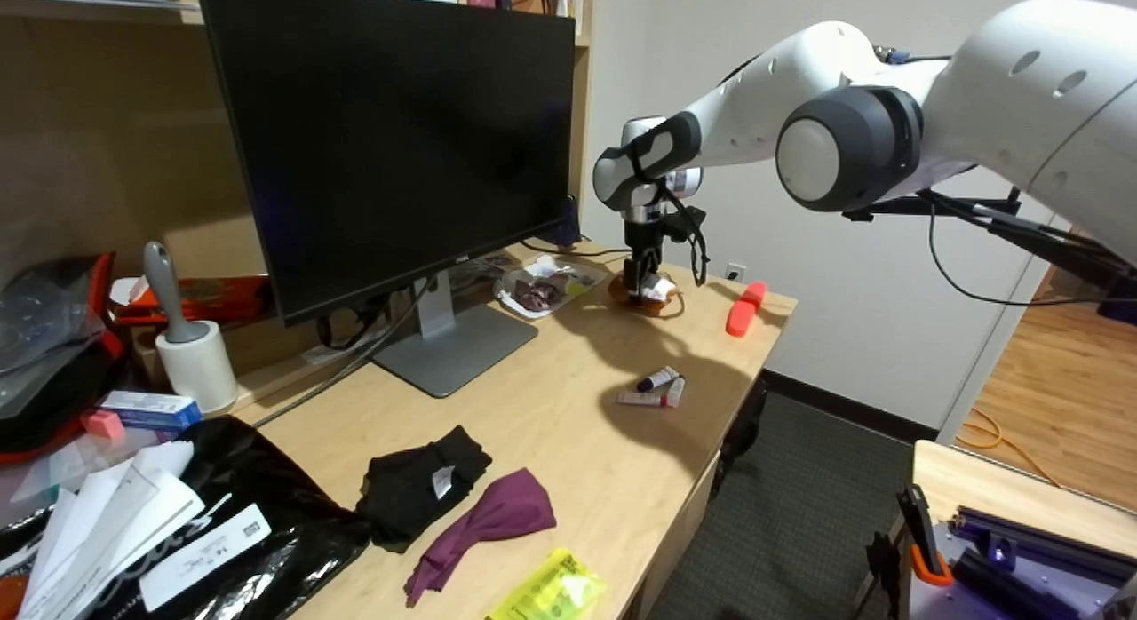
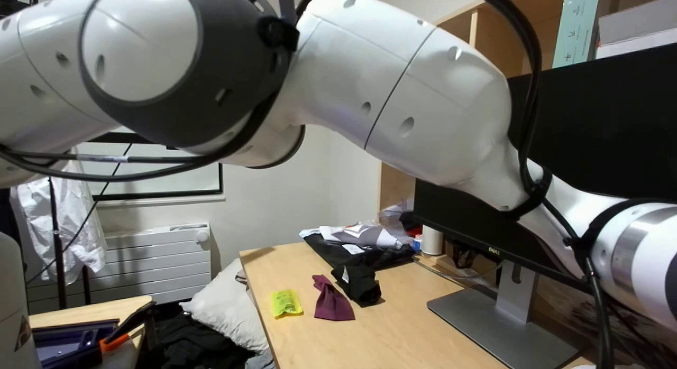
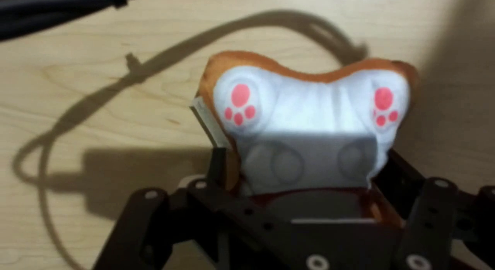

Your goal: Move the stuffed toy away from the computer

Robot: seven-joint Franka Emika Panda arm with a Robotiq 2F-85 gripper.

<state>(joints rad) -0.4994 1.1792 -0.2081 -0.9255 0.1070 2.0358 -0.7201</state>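
paw-print plush toy (image 1: 657, 289) is resting on the counter (image 1: 568, 416), apart from the dell monitor (image 1: 391, 140); fingers (image 3: 400, 179) are straddling it, spread wide; squeeze: cannot tell; lifting on light contact would be risking slippage.

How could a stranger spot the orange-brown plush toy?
In an exterior view, find the big black flat monitor; right of it are black fingers. Between them is the toy; unlike the long red object farther right, it shows pink pawprints on white.

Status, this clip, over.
Black end effector astride orange and white plush toy; grip unconfirmed. Flat black monitor stands apart. Elongated red object nearby, possible obstacle.
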